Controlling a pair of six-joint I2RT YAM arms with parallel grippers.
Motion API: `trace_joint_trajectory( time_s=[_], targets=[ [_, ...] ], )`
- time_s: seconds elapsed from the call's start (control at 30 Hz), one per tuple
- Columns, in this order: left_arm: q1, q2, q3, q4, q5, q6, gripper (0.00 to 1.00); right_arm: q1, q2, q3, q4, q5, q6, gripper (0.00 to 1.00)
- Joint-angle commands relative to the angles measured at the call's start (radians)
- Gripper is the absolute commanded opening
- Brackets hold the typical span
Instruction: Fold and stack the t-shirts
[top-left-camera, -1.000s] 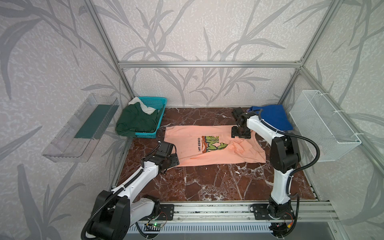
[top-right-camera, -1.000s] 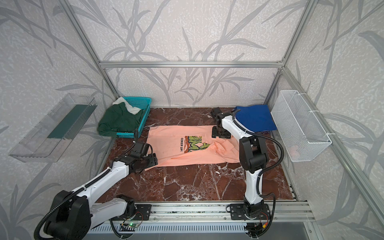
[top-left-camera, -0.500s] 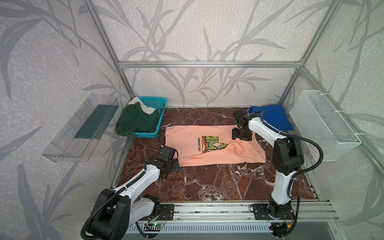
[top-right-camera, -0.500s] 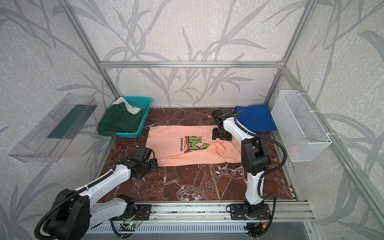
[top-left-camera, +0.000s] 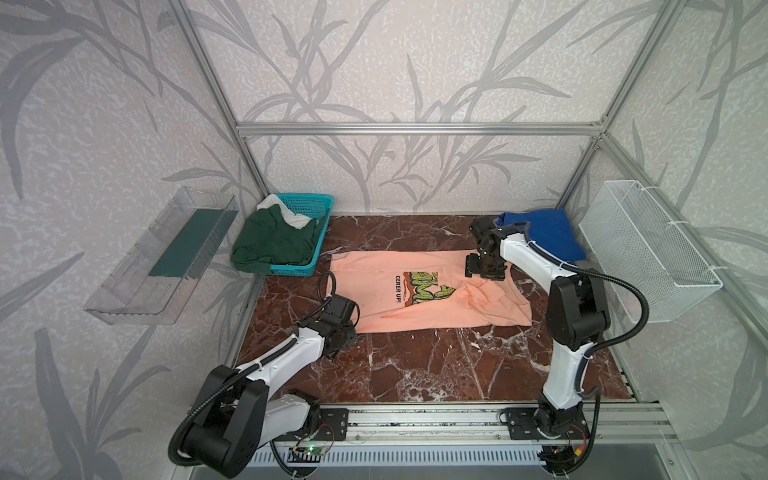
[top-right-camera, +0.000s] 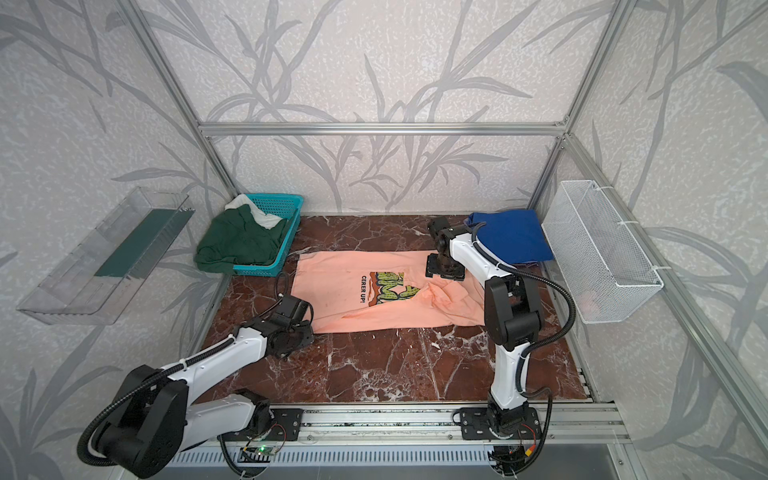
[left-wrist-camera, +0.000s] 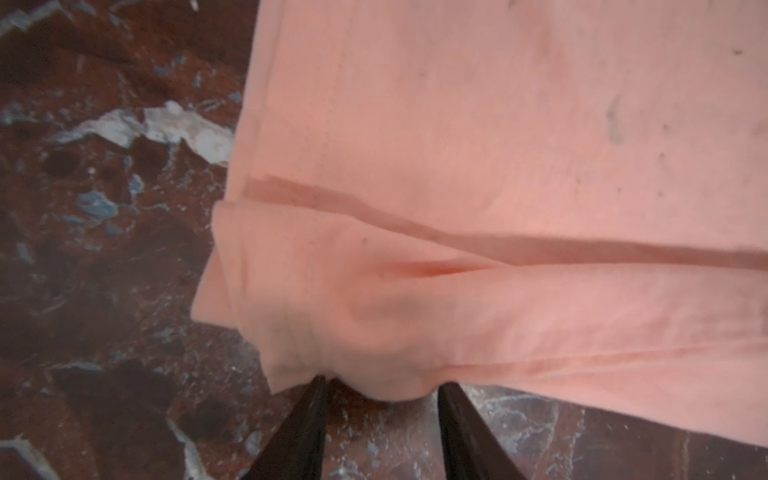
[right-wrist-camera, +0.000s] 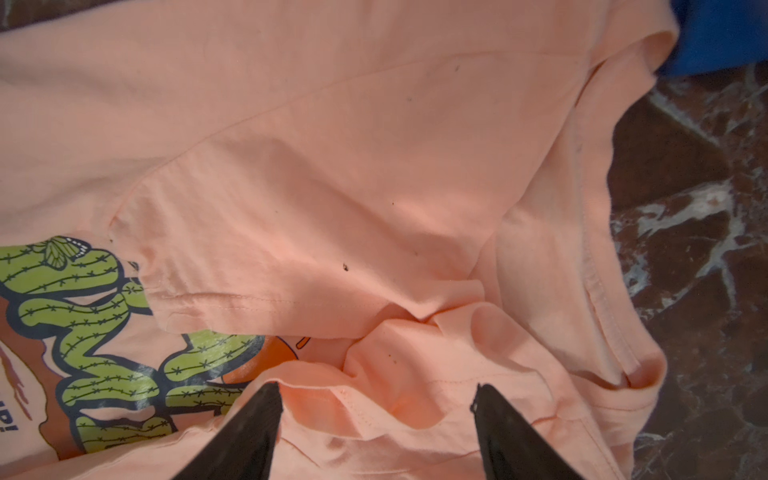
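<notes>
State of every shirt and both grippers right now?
peach t-shirt: spread on table, sleeve folded in
blue t-shirt: folded, far right corner
green t-shirt: crumpled, spilling over basket
white t-shirt: crumpled in basket
left gripper: at peach t-shirt corner, grip unclear
right gripper: open above peach t-shirt

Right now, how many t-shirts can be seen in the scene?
4: the peach-pink t-shirt spread mid-table, the royal blue t-shirt at the back right, the dark green t-shirt and a white one in the teal basket. More may lie hidden beneath.
</notes>
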Motion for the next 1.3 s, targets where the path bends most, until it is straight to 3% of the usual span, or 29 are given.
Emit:
trace_joint_trajectory(
  time_s=[0.0, 0.53, 0.73, 0.83, 1.03, 1.27],
  targets=[
    [-0.001, 0.049, 0.041, -0.07, -0.08, -0.026, 0.42, -0.013, -0.037, -0.016, 0.006, -0.017, -0.013, 0.75],
    [0.0, 0.032, 0.11, -0.146, -0.144, -0.019, 0.13, -0.037, -0.033, -0.05, 0.038, -0.045, -0.021, 0.75],
    [0.0, 0.043, 0.142, -0.17, -0.18, -0.008, 0.15, -0.043, -0.033, -0.057, 0.042, -0.049, -0.026, 0.75],
    [0.001, 0.048, 0.144, -0.182, -0.188, -0.008, 0.26, -0.048, -0.037, -0.062, 0.047, -0.052, -0.028, 0.75],
    [0.022, 0.014, 0.097, -0.148, -0.242, -0.059, 0.31, -0.051, -0.05, -0.069, 0.05, -0.06, -0.029, 0.75],
    [0.05, -0.036, 0.024, -0.021, -0.175, -0.098, 0.31, -0.059, -0.048, -0.077, 0.053, -0.068, -0.032, 0.75]
  ],
)
